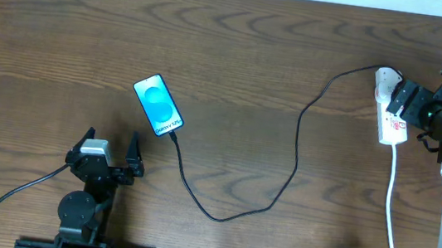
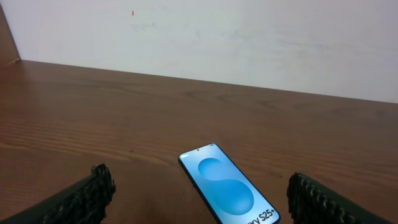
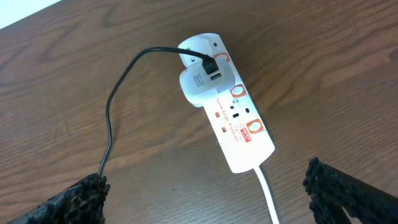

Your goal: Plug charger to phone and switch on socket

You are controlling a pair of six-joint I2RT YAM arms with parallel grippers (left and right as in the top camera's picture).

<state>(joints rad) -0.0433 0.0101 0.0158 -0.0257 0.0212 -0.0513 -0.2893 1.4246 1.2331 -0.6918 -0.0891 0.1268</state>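
No box or bin is seen; the only holder is the socket (image 1: 392, 128), a narrow white strip with red markings near the right edge of the counter (image 1: 247, 43). In the outlet at its far end a white adapter block (image 3: 198, 87) is seated, and into that block the black plug of the charger (image 1: 297, 153) is pushed.

The socket's long axis is laid almost straight from far to near. Its adapter end is turned away from the robot, and its white cord (image 1: 393, 206) leaves from the near end.

From the adapter the thin black cable is led leftward in a deep loop across the counter. It is brought up to the lower right short edge of the phone (image 1: 157, 103). Whether the tip is fully seated cannot be told.

The phone is laid flat, blue screen up, left of centre. Its long axis is set diagonally, from far-left to near-right.

The left pincer (image 1: 111, 143) is spread wide and grips nothing; it is placed near the phone but apart from it. The right pincer (image 3: 204, 180) is likewise spread wide and empty, held over the socket.
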